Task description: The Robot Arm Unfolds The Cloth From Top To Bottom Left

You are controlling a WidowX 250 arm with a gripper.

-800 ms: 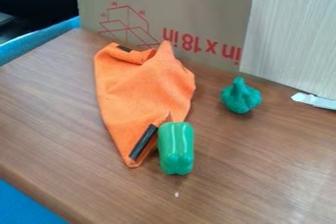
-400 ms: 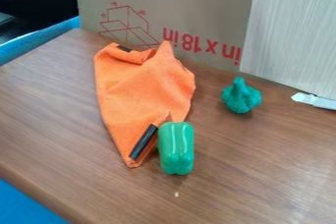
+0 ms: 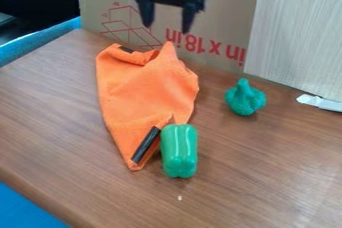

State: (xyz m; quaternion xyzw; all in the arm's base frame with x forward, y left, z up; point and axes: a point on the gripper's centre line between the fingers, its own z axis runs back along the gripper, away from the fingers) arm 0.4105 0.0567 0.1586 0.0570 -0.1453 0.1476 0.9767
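Lengthwise, the orange cloth (image 3: 143, 89) runs top to bottom, narrowing toward the near edge, beneath spread jaws (image 3: 165, 22).

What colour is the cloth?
The cloth is orange, seen best in the camera view.

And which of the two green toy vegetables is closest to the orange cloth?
The smooth, blocky pepper, beside the lower end of the orange cloth; the bumpy broccoli sits apart, farther back and right.
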